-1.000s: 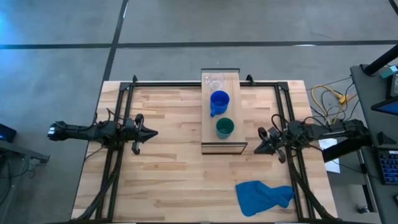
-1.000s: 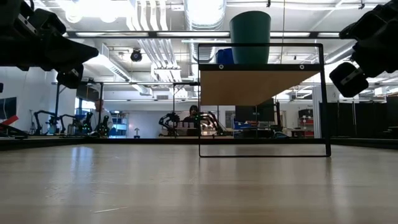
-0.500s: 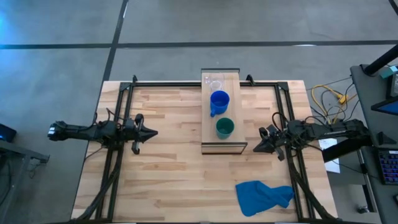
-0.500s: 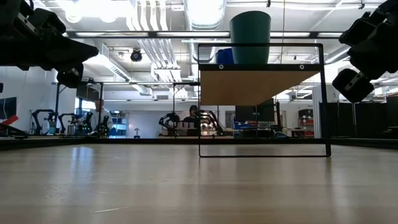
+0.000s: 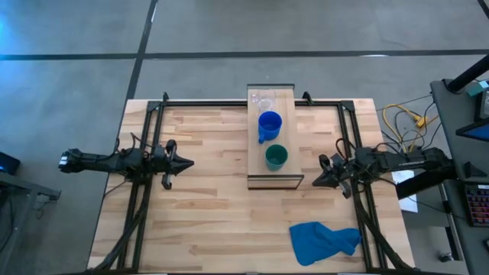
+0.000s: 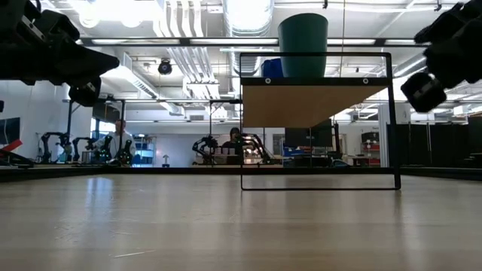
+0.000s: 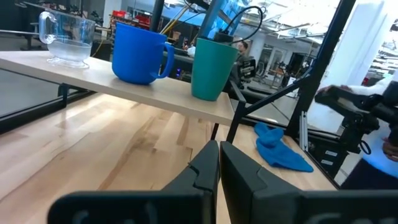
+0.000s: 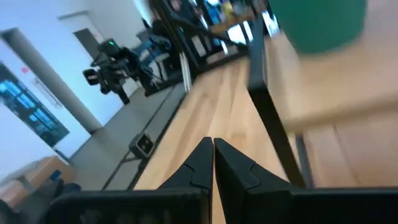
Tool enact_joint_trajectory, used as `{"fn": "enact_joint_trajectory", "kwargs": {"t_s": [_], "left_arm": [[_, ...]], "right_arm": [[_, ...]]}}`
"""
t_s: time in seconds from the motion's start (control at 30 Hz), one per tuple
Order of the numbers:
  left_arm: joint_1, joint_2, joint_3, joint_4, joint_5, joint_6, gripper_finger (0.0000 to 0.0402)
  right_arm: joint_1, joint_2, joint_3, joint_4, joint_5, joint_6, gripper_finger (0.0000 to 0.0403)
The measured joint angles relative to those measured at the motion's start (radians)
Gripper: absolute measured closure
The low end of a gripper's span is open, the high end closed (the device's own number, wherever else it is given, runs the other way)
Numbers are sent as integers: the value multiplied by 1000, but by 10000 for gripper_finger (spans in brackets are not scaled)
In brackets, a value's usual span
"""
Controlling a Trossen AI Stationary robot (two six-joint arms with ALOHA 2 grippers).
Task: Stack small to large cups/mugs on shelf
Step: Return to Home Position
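The light-wood shelf point(image 5: 271, 177) stands at the table's far middle on its dark end frames. Three cups stand in a row on its board: the clear cup point(image 5: 263, 100) at the far end, the blue mug point(image 5: 269, 125) in the middle, the dark green cup point(image 5: 276, 156) at the near end. They also show in the left wrist view: clear cup point(image 7: 65, 38), blue mug point(image 7: 140, 53), green cup point(image 7: 211, 67). My left gripper point(image 5: 187, 162) is shut and empty, left of the shelf. My right gripper point(image 5: 318, 182) is shut and empty, right of the shelf's near end.
A crumpled blue cloth point(image 5: 324, 241) lies on the table near the front right. Dark arm frames point(image 5: 145, 191) run along both sides of the table. Cables point(image 5: 405, 122) lie beyond the table's right edge. Bare wood lies in front of the shelf.
My right gripper has shifted slightly beside the shelf's near end, dipping and then rising again in the low view. The cups and my left gripper have kept still.
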Motion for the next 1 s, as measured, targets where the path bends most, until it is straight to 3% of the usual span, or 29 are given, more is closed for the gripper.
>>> {"fn": "enact_joint_trajectory", "kwargs": {"t_s": [0.1,0.2,0.33,1.0], "left_arm": [[0,0,0,0,0,0,400],[0,-6,0,-1,0,0,400],[0,-5,0,0,4,0,400],[0,11,0,0,2,0,400]], "right_arm": [[-3,-105,-1,4,0,-144,394],[-15,-100,9,22,-21,-230,394],[-17,-102,11,-39,-24,-222,394],[-18,-86,14,-31,-26,-227,394]]}}
